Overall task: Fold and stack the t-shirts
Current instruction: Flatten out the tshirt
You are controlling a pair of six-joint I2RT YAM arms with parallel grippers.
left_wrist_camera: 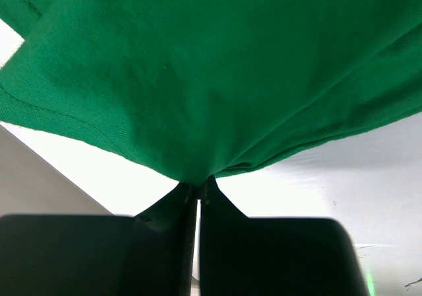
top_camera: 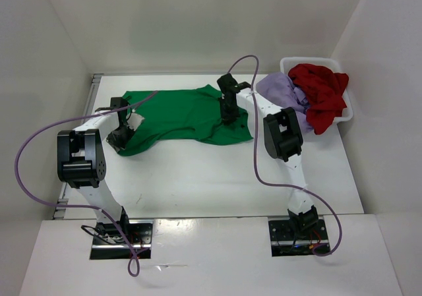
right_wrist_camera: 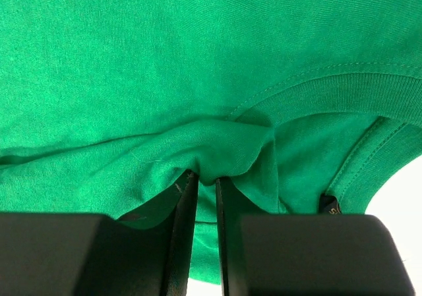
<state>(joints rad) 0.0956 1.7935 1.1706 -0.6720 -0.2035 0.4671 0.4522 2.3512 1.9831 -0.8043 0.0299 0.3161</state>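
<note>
The green t-shirt (top_camera: 184,115) lies spread across the far middle of the table. My left gripper (top_camera: 125,130) is shut on the shirt's left edge; the left wrist view shows the cloth (left_wrist_camera: 211,78) pinched at the fingertips. My right gripper (top_camera: 229,111) is shut on a fold of the shirt near its collar (right_wrist_camera: 330,91), at the shirt's right end. The dark red t-shirt (top_camera: 321,91) and the pale lavender t-shirt (top_camera: 283,91) lie heaped in the white basket (top_camera: 345,108) at the far right.
White walls stand on the left, back and right of the table (top_camera: 217,177). Purple cables (top_camera: 39,138) loop from both arms. The arm bases (top_camera: 122,233) sit at the near edge.
</note>
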